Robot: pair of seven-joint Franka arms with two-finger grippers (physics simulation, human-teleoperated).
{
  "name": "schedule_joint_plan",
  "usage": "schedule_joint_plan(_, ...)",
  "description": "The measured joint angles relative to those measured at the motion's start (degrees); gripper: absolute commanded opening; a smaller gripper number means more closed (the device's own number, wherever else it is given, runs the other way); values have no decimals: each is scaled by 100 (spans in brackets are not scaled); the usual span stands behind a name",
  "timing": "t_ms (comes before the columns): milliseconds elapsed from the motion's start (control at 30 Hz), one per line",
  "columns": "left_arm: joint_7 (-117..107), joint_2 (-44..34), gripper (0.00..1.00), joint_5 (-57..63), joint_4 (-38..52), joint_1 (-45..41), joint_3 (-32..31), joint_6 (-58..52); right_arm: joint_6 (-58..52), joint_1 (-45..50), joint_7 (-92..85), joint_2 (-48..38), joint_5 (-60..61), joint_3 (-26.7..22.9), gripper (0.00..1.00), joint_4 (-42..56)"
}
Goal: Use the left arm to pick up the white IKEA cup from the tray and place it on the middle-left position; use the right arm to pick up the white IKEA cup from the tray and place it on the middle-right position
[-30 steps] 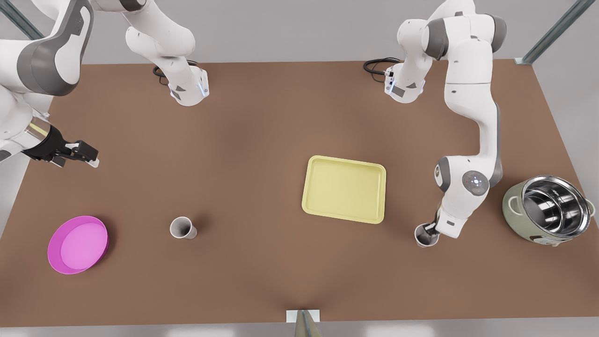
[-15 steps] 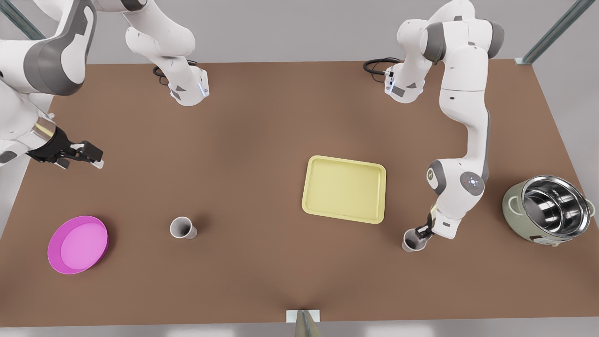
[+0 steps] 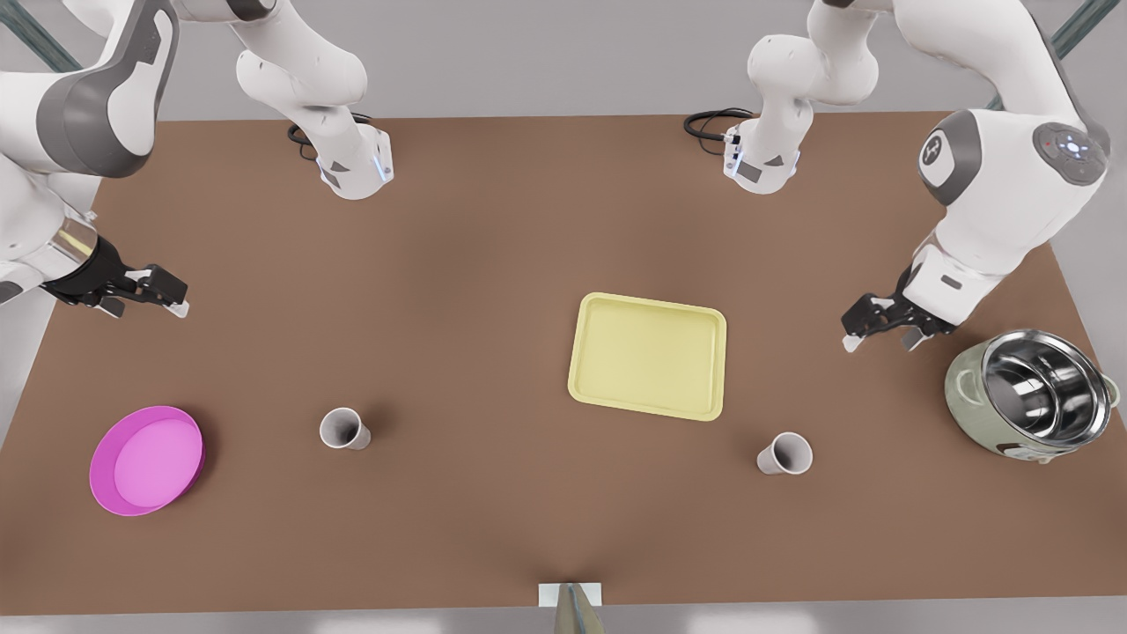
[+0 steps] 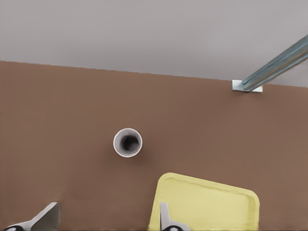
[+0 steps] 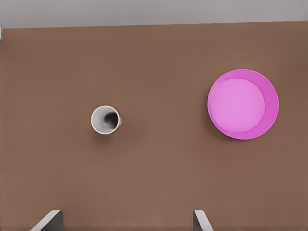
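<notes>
Brown table (image 3: 493, 220) bearing tray (image 3: 647, 356) between cups (image 3: 344, 429); left gripper (image 3: 879, 337) by pot (image 3: 1026, 392), right gripper (image 3: 158, 296) beyond plate (image 3: 146, 460), both apparently open, empty.

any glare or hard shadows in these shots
Front view: bright streaky reflections inside the steel pot; soft shadow beside the cup near the pink plate. Left wrist view: even light, cup by the tray dark inside. Right wrist view: flat light, no glare on the pink plate.
</notes>
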Motion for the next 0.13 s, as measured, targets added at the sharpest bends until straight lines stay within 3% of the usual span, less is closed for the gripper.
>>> schedule_joint_plan(133,90,-47,100,190,-21,-18,-2,-606,1,6,9,0,1,7,100,6)
